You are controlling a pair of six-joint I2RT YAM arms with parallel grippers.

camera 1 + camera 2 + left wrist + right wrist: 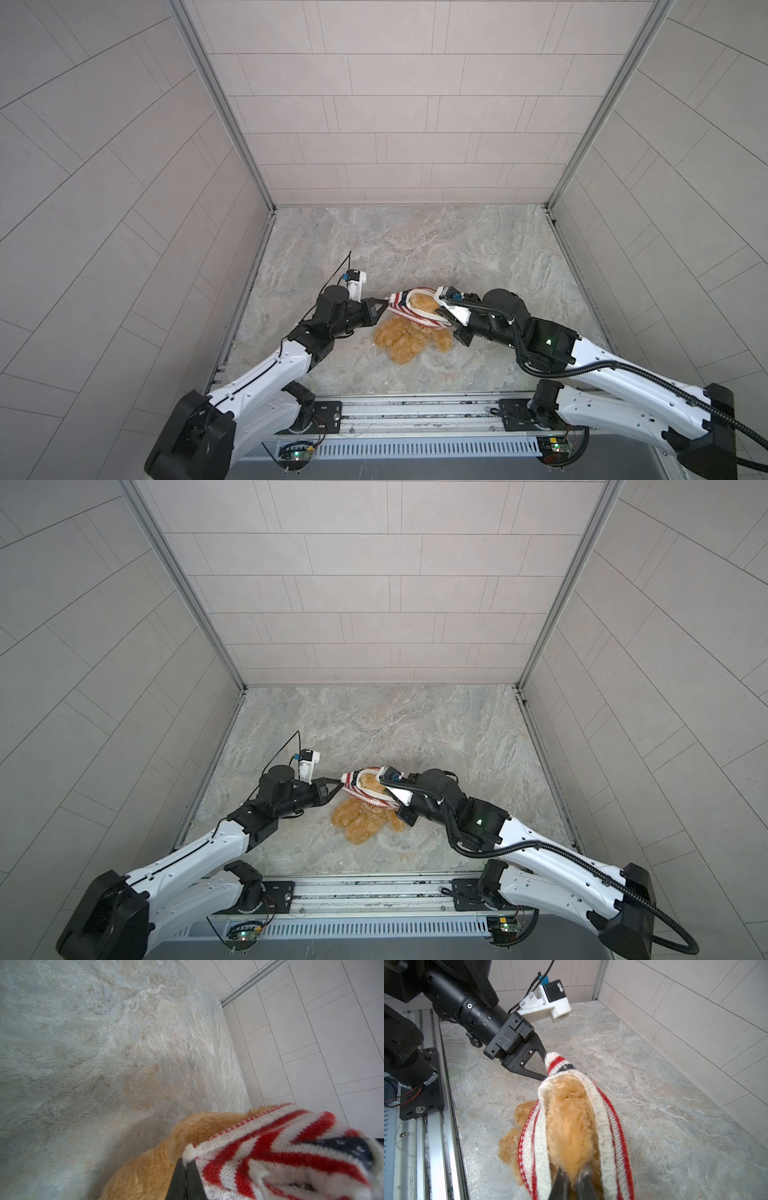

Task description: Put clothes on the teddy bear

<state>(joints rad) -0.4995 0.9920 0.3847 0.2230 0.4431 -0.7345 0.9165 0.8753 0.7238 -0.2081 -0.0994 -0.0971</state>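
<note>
The right gripper's fingers are on the bear's fur, and the left gripper [384,308] pinches an end of the sweater [402,306], stretched over the teddy bear [409,338] lying on the table [415,249]. Too much pull could yank it from the left gripper.

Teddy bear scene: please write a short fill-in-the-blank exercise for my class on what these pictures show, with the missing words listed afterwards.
1. The sweater has white and ____ stripes.
2. The bear lying on the table is covered in golden-brown ____.
3. The left hand grips one end of the ____, and the right hand has its fingers on the bear.

Missing words: red; fur; sweater
</note>
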